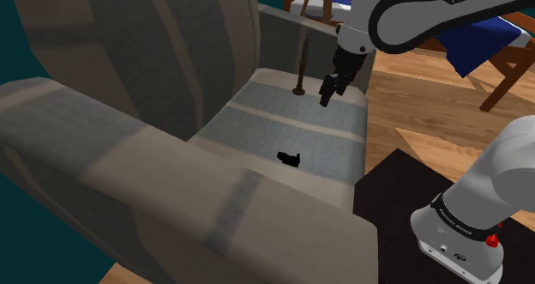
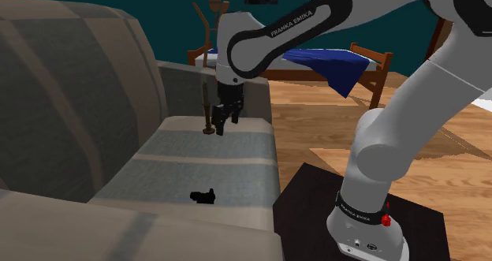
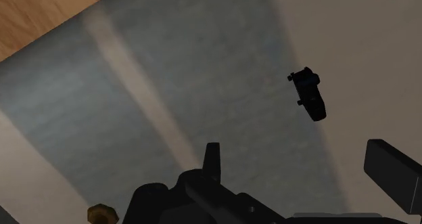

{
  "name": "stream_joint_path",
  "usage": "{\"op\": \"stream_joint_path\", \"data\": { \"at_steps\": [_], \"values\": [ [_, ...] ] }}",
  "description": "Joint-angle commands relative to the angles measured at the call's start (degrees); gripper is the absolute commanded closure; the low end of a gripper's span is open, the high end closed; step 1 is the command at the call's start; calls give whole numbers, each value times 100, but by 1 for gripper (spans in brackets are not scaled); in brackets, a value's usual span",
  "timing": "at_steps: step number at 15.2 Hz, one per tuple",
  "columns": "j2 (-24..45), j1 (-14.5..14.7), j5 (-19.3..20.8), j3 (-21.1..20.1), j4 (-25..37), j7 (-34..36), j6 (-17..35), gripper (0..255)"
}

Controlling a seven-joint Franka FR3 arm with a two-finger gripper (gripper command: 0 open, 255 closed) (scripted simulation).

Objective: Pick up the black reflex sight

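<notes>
the black reflex sight (image 1: 289,160) lies on its own on the grey seat cushion (image 1: 257,123) of a sofa (image 1: 129,59), near the cushion's front edge. it sits just past a pale stripe that crosses the fabric. in the second exterior view it (image 2: 203,195) rests low on the seat, well apart from the gripper (image 2: 222,125). the gripper (image 1: 328,92) hangs above the back part of the cushion with nothing between its fingers. in the wrist view the two black fingers (image 3: 213,158) stand wide apart, and the sight (image 3: 308,94) lies beyond them, closer to the one opposite. near the gripper a brown turned post (image 1: 299,72), possibly a candlestick, stands upright on the seat. the white arm (image 2: 276,31) carries the words "franka emika" in pale capitals along its link. a small ring of print near the base is too fine to read. the dark stand (image 2: 307,200) sits on a wooden floor (image 1: 429,93), and a blue cloth (image 2: 331,66) drapes over wooden furniture behind.
</notes>
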State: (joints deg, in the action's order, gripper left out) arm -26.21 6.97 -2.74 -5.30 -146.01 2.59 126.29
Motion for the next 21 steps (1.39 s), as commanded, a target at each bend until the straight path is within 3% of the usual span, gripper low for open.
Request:
{"op": "stream_joint_path", "data": {
  "at_steps": [1,9,16,21],
  "values": [
    [298,68,13,-117,-60,42,337,0],
    [1905,207,373,-549,58,337,1678,0],
    [3483,384,1289,-708,528,991,2586,0],
    [3826,449,1529,-610,549,1177,2890,0]
  ]
}}
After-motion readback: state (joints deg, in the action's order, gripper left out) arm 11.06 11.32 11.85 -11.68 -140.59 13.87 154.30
